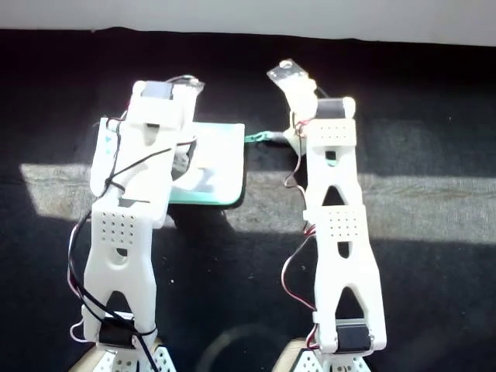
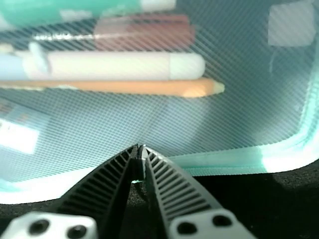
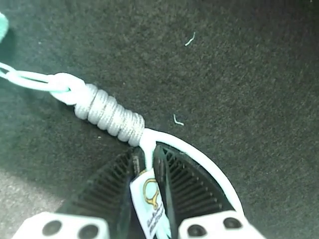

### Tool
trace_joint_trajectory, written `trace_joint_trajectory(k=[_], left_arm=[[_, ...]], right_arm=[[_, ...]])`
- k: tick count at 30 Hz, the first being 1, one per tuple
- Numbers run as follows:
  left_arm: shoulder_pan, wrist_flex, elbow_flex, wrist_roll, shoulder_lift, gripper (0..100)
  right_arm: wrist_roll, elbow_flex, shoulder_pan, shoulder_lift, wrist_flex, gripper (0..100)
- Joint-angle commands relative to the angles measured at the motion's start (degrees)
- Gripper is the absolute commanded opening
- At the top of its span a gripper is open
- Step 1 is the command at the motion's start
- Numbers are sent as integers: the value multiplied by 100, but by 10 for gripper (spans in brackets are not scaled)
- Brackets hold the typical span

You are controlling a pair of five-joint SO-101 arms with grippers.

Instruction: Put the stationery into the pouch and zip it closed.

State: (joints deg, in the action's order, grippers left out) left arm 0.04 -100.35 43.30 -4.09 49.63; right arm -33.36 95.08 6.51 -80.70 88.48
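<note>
1. The pouch (image 1: 223, 155) is lying flat on the black table (image 1: 434, 93), right under your left arm. Its teal border sits partly in the sunlit strip (image 1: 434, 203) that crosses the cloth.
2. The stationery is already inside it. Through the mesh you can see an orange pencil (image 2: 124, 86), a white-and-blue pen (image 2: 114, 65) just beside it, a reddish-brown pen (image 2: 144, 32) and a teal marker (image 2: 75, 7), all lying roughly parallel.
3. There's also a white label (image 2: 17, 130) and a pale square patch (image 2: 293, 22) showing through the mesh.
4. Your left gripper (image 2: 138, 149) has its fingers pressed together with no gap, and the tips sit on the mesh just inside the teal rim. I honestly can't tell if any fabric is caught between them.
5. The pull cord (image 3: 107, 113) runs off the pouch's side toward your right arm. It has a teal bit at the pouch end, then a grey wrapped coil, then a white loop with a little printed tag.
6. Your right gripper (image 3: 144, 164) is clamped tight on that loop and tag, just past the coil. From above, the cord looks stretched fairly straight between the pouch and the claw.
7. A couple of tiny pale threads (image 3: 177, 120) are lying on the cloth near the cord.
</note>
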Motion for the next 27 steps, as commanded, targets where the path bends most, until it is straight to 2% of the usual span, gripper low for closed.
trace_joint_trajectory(k=[1, 9, 23, 27], left_arm=[[127, 114, -233, 53, -268, 8], [127, 220, -1077, 35, -277, 8], [347, 862, -2536, -220, -330, 8], [391, 1046, -2879, -220, -708, 8]], right_arm=[[-26, 602, -189, -136, -567, 6], [-18, 585, -268, -453, -1640, 6], [-18, 567, -391, -453, -2360, 5], [-9, 567, -488, -453, -2703, 5]])
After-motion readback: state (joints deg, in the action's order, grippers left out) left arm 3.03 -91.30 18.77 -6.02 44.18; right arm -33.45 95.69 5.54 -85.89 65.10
